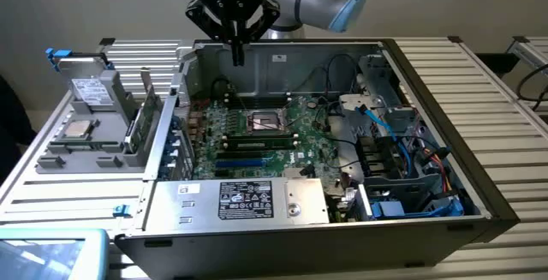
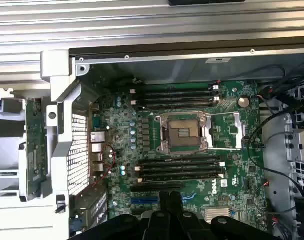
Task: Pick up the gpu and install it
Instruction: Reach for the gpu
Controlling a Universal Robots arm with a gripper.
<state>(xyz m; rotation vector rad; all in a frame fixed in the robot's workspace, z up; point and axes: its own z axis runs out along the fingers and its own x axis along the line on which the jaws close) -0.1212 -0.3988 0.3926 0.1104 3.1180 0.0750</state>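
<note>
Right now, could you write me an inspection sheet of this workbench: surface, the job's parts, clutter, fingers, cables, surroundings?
Surface: slatted metal table carrying an open computer case.
Job's things: gpu, apparently the green card standing on edge in the grey holder beside the case; motherboard inside the case, its processor socket empty.
Clutter: silver chip and labelled part in the holder.
Fingers: shut, holding nothing, above the motherboard.
Cables: blue, black and orange leads at the exterior view's right of the case.
Surroundings: plain wall; pale blue panel.
</note>
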